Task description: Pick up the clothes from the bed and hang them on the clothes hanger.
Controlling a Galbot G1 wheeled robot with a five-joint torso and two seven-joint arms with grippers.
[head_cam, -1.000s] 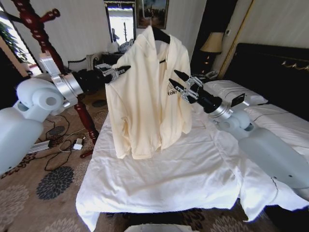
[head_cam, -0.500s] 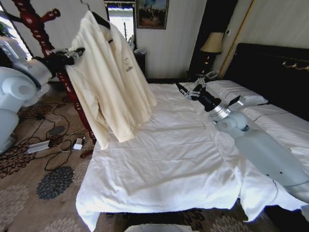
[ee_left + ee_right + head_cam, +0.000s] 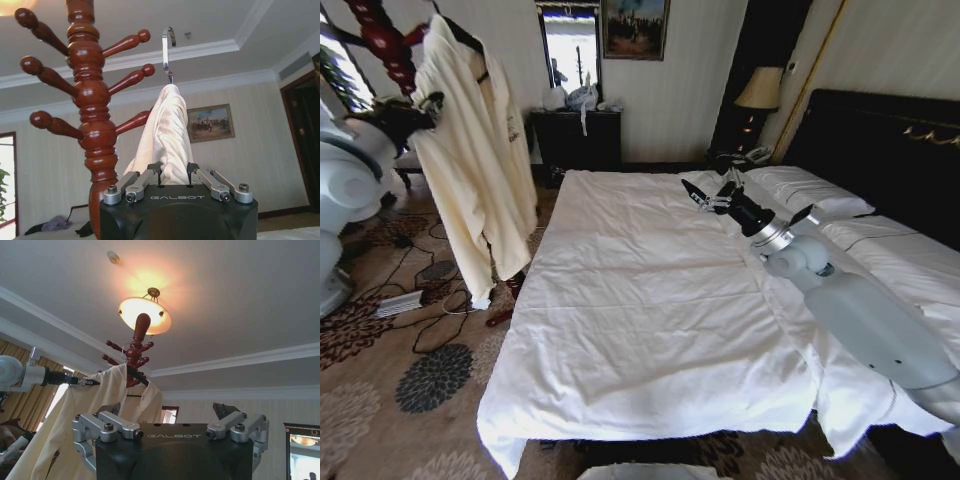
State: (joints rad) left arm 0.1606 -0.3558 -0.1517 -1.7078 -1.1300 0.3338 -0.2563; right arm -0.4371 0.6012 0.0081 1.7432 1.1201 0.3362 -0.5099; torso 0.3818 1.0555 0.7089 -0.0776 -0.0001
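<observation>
The left pincer [image 3: 172,175] is pinched on the clothes [image 3: 475,150], which are held high beside the clothes hanger [image 3: 92,125], so that the metal hook [image 3: 169,47] can be brought over one of its knobbed pegs. One garment and one stand are counted. The right pincer [image 3: 705,195] is held spread and empty over the bed [image 3: 640,320].

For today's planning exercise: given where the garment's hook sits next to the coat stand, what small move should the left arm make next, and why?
Probably ease the left pincer, shut on the cream garment, sideways toward the coat stand. The metal hook hangs free beside the pegs, not yet over one.
</observation>
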